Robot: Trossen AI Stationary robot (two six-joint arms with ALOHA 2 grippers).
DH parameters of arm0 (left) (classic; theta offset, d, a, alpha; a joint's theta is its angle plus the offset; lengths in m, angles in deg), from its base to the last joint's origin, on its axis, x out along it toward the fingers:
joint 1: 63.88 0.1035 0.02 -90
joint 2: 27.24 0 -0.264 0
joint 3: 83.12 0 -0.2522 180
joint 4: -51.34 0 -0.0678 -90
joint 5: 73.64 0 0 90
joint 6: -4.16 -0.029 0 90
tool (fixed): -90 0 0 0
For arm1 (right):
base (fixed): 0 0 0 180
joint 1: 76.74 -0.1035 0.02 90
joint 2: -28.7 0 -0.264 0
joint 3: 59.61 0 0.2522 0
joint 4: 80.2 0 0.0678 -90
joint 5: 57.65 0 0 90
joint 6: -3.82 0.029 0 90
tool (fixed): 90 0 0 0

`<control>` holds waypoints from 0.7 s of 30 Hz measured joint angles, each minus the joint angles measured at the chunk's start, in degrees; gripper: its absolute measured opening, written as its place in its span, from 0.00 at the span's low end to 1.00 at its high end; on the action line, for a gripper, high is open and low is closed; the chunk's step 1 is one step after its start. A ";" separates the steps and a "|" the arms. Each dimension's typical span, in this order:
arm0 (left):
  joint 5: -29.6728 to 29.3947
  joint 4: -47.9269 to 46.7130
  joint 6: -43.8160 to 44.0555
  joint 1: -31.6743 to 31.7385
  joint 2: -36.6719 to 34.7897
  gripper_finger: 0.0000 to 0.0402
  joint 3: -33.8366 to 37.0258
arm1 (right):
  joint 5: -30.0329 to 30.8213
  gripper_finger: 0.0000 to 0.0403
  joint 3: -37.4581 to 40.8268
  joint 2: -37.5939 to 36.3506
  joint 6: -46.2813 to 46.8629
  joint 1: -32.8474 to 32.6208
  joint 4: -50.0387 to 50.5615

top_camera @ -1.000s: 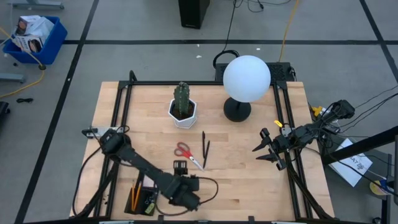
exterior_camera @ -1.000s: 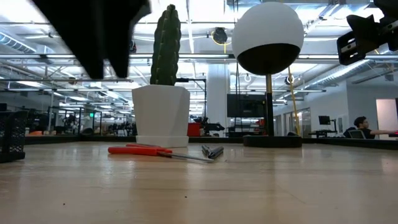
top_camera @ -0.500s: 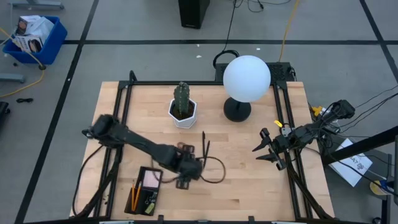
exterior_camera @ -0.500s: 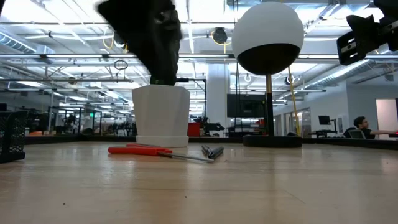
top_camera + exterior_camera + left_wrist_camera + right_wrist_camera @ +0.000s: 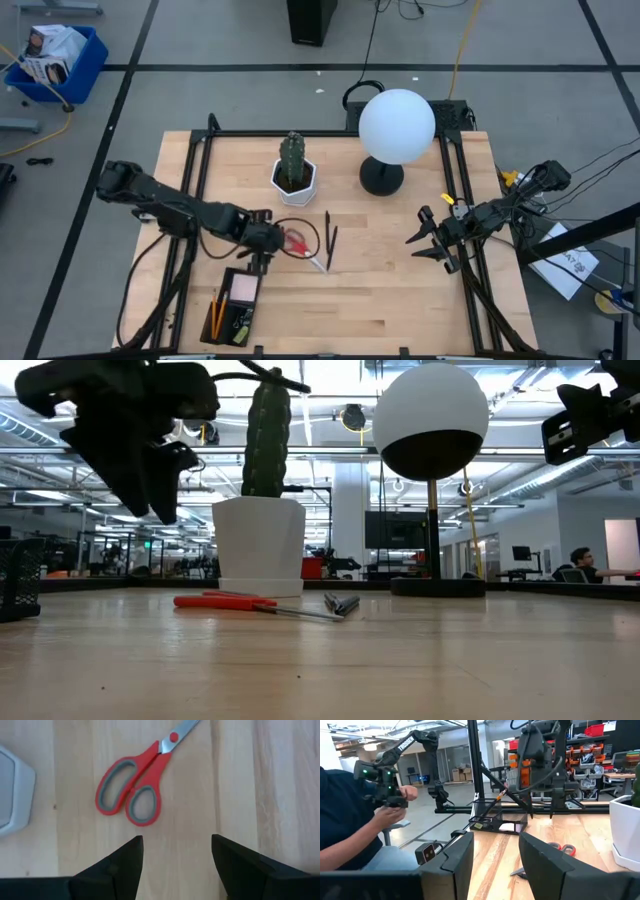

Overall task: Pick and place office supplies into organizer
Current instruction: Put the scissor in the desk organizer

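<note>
The red-handled scissors [image 5: 297,243] lie flat on the table in front of the cactus pot, and they show in the upper middle of the left wrist view [image 5: 137,790]. My left gripper [image 5: 262,240] hovers open just to the left of their handles, above the table [image 5: 140,445], with nothing between its fingers [image 5: 175,857]. Two thin dark pens [image 5: 329,236] lie right of the scissors. The black organizer [image 5: 232,305] sits at the near edge; an orange pencil [image 5: 217,315] and a pink pad [image 5: 243,288] are in it. My right gripper [image 5: 430,240] waits open by the right edge.
A cactus in a white pot [image 5: 294,172] stands just beyond the scissors. A white globe lamp [image 5: 397,125] stands on its dark base at the far right. In the right wrist view, a person [image 5: 355,815] beside the table holds a device. Bare wood lies between pens and right gripper.
My left gripper has swung from right of the organizer at the near edge toward the far edge, then left, ending beside the scissors' handles. Its elbow has swept out toward the table's left. The scissors, pens and right arm have stayed where they were.
</note>
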State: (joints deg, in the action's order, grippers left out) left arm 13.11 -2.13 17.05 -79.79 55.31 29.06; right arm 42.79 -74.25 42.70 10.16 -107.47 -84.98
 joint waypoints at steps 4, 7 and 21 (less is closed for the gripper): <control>0.59 1.38 -2.80 0.94 2.34 0.59 0.29 | 0.00 0.38 0.01 0.00 0.00 0.00 -0.02; 1.66 3.92 -4.42 0.71 4.32 0.59 0.24 | 0.02 0.38 0.01 0.02 0.00 0.01 -0.02; 3.40 9.69 -7.24 3.26 12.96 0.56 0.23 | 0.01 0.38 0.01 0.11 0.00 0.00 -0.02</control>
State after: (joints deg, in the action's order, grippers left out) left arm 16.51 7.55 9.81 -76.54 68.27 29.29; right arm 42.80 -74.24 42.81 10.16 -107.47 -85.01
